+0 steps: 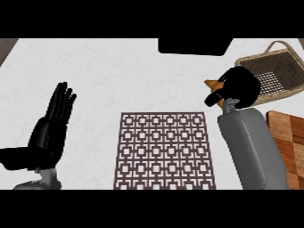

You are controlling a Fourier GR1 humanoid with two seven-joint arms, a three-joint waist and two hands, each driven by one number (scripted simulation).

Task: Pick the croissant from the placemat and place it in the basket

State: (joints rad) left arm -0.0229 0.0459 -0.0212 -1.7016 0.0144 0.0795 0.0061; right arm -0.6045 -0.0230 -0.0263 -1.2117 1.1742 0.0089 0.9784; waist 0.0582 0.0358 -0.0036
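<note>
— Two hands, counted from the near edge: how do they sit?

— Left hand [49, 129] shows at the near left, fingers straight and pointing away, holding nothing. Right hand [236, 87] is farther off on the right, at the end of its grey forearm [249, 149], fingers curled round the croissant [212, 84].

— One croissant only?

— One. Just an orange-brown edge peeks out at the left side of that hand; the rest is hidden by the fingers. It is off the placemat [163, 150] and just beside the basket's near left rim.

— And the placemat?

— One, a brown lattice-patterned mat lying in the near middle of the white surface [128, 75], bare on top.

— What else is around?

— One wooden board [297, 149] at the near right, partly covered by the forearm. One wicker basket [292, 71] at the far right corner, tilted, its mesh bottom showing. One dark block [195, 46] at the far edge.
</note>
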